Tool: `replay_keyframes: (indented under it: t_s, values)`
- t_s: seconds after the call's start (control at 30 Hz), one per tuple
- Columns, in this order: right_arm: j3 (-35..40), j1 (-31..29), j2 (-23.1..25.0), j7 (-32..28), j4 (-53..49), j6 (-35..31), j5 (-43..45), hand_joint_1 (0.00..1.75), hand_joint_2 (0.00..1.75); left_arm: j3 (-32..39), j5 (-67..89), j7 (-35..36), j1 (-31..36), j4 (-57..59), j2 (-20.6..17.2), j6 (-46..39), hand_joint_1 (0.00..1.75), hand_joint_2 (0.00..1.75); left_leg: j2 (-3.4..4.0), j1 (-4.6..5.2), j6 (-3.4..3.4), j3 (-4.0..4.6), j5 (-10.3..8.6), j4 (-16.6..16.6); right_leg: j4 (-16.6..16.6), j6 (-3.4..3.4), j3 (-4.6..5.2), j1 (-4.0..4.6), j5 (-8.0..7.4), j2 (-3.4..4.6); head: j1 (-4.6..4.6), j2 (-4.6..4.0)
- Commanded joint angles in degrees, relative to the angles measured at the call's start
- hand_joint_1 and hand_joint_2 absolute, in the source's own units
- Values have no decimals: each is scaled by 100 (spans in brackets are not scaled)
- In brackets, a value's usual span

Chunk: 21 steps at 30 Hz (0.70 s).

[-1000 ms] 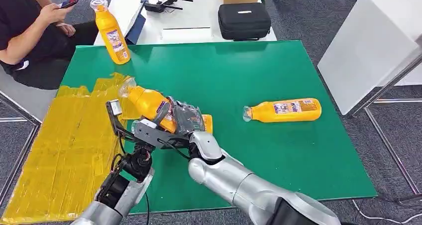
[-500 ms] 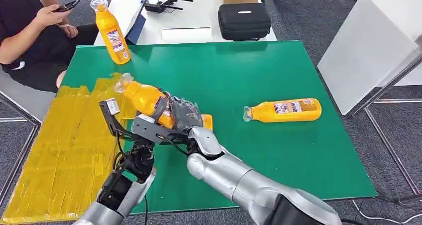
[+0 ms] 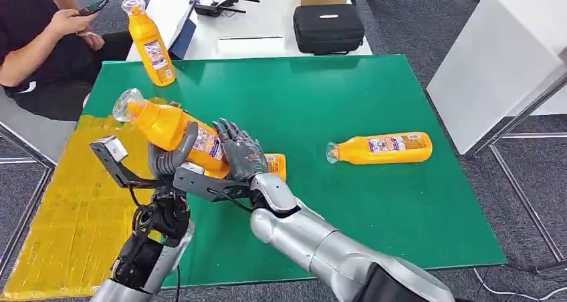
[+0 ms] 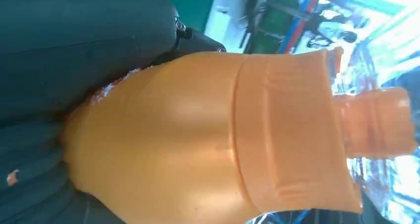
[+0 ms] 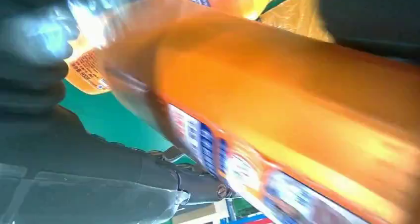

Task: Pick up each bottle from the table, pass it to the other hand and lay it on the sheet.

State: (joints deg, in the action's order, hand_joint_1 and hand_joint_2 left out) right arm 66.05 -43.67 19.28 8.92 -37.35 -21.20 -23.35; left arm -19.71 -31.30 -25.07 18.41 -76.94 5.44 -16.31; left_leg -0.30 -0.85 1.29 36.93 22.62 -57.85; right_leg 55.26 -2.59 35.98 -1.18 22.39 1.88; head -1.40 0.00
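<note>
I am watching the left hand (image 3: 170,156) gripping an orange plastic bottle with a clear cap (image 3: 167,127), fingers wrapping around its body, the bottle tilting with its cap pointing toward 10 o'clock above the near-left part of the green table top (image 3: 374,202). In the left wrist view the bottle's shoulder and neck (image 4: 237,135) are filling most of the frame, pressed against the dark palm (image 4: 74,55).

The right hand (image 3: 242,154) is sitting just beside the bottle's lower end at about 4 o'clock from it, its dark fingers spreading open and holding nothing; whether the fingertips are touching the label I cannot tell. The right wrist view is showing the bottle's labelled side (image 5: 307,135) close up and blurred.

The crinkled yellow plastic sheet (image 3: 73,202) is lying over the left edge of the table, at 8 o'clock from the held bottle.

A second orange bottle lying on its side (image 3: 381,148) is resting at 3 o'clock on the table, cap toward the centre, well apart from both hands. A third orange bottle standing upright (image 3: 150,45) is at the far-left corner, at 11 o'clock.

Beyond the table, a person in dark clothing (image 3: 37,48) is sitting holding a phone, and a black zip case (image 3: 327,28) is resting on a white table (image 3: 267,28).
</note>
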Motion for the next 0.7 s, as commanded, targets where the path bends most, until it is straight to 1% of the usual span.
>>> replay_keyframes:
  t_s: [0.03, 0.1, 0.13, 0.17, 0.2, 0.23, 0.27, 0.3, 0.33, 0.37, 0.4, 0.43, 0.47, 0.5, 0.53, 0.6, 0.63, 0.67, 0.7]
  values:
    - [-1588, 339, -230, -424, 88, -29, -1009, 0, 0, 710, 1686, -734, 35, -869, -421, -1064, 175, 175, -3, -4, -3, -21, 10, -2, 3, 13, -23, 8, 11, -19, 0, 0]
    - [-2056, 505, -369, -613, -234, 97, -1357, 0, 0, 982, 2075, -924, 11, -836, -526, -1326, 175, 175, -4, -2, -4, -27, 10, 3, 1, 14, -27, 7, 12, -20, -2, 0]
    - [-2161, 539, -389, -643, -301, 166, -1451, 0, 0, 1013, 2397, -1107, 39, -785, -607, -1596, 175, 175, -14, -2, -4, -37, 14, 1, 5, 18, -39, 8, 20, -33, 0, 0]
    - [-2250, 571, -419, -681, -393, 241, -1536, 0, 0, 1046, 2786, -1285, 91, -667, -726, -1923, 175, 175, -4, -6, -3, -19, 6, 3, -4, 11, -22, 10, 6, -16, 2, 0]
    - [-2339, 596, -442, -719, -468, 360, -1640, 0, 0, 1038, 3247, -1411, 188, -470, -819, -2346, 175, 175, -5, -4, -4, -31, 11, 1, 2, 15, -32, 11, 13, -21, -2, 0]
    - [-2362, 594, -459, -732, -488, 482, -1697, 0, 0, 1755, 4592, -1493, 270, -284, -537, -2369, 175, 175, -3, 0, -4, -40, 17, -2, 9, 18, -38, 7, 20, -22, -2, 0]
    - [-2364, 589, -466, -727, -492, 549, -1768, 0, 0, 2043, 5329, -1493, 323, -218, -370, -2369, 175, 175, -3, -4, -3, -19, 6, 0, 2, 12, -20, 9, 8, -17, 0, 0]
    - [-2379, 589, -457, -710, -486, 616, -1883, 0, 0, 2711, 6995, -1493, 461, -142, -35, -2369, 175, 175, -6, -4, -3, -26, 11, -5, 8, 14, -27, 10, 13, -23, -4, 0]
    - [-2313, 549, -455, -662, -439, 697, -2023, 0, 0, 3099, 8002, -1493, 565, 16, 91, -2369, 175, 175, -6, -2, -2, -35, 16, -8, 13, 17, -34, 10, 19, -28, 0, 0]
    - [-2286, 526, -449, -617, -401, 772, -2076, 0, 175, 3190, 8390, -1493, 654, 256, 119, -2369, 175, 175, -7, -6, -2, -17, 8, -7, 8, 11, -18, 11, 10, -22, 0, 0]
    - [-2258, 480, -426, -489, -304, 905, -2161, 0, 175, 3500, 9292, -1493, 825, 603, 275, -2369, 175, 175, -15, -5, -2, -27, 11, -10, 12, 14, -31, 11, 17, -35, 2, 0]
    - [-2243, 461, -412, -449, -255, 966, -2199, 0, 175, 3651, 9637, -1493, 909, 864, 360, -2369, 175, 175, -17, -1, -2, -13, -3, 1, 3, 7, -15, 4, 5, -29, 0, 0]
    - [-2243, 461, -412, -449, -255, 966, -2199, 0, 175, 3651, 9637, -1493, 909, 864, 360, -2369, 175, 175, -14, 0, -2, -27, 3, -1, 6, 12, -27, 3, 10, -31, 2, 0]
    - [-2227, 434, -373, -416, -146, 1076, -2240, 0, 175, 3968, 10311, -1432, 1097, 1458, 538, -2369, 175, 175, -14, 1, -2, -38, 5, 0, 7, 15, -38, 0, 14, -35, -2, 0]
    - [-2189, 402, -351, -371, -59, 1155, -2315, 0, 175, 3953, 10742, -1100, 1216, 1891, 550, -2369, 175, 175, -14, 1, -2, -28, -2, 5, 1, 11, -29, -2, 6, -30, 2, 0]
    - [-2189, 402, -351, -371, -59, 1155, -2315, 0, 175, 3953, 10742, -1100, 1216, 1891, 550, -2369, 175, 175, -9, 1, -1, -25, -3, 5, 0, 9, -23, 0, 1, -28, -2, 0]
    - [-2189, 402, -351, -371, -59, 1155, -2315, 0, 175, 3953, 10742, -1100, 1216, 1891, 550, -2369, 175, 175, -19, 2, -2, -33, 1, 3, 4, 15, -32, 0, 7, -42, 2, 0]
    - [-2189, 402, -351, -371, -59, 1155, -2315, 0, 175, 3953, 10742, -1100, 1216, 1891, 550, -2369, 175, 175, -18, -1, 0, -18, -6, 3, 1, 11, -20, 2, 0, -37, 0, 0]
    - [-2189, 402, -351, -371, -59, 1155, -2315, 0, 175, 3953, 10742, -1100, 1216, 1891, 550, -2369, 175, 175, -20, -1, -1, -31, 1, -1, 5, 16, -33, 5, 8, -45, 2, 0]
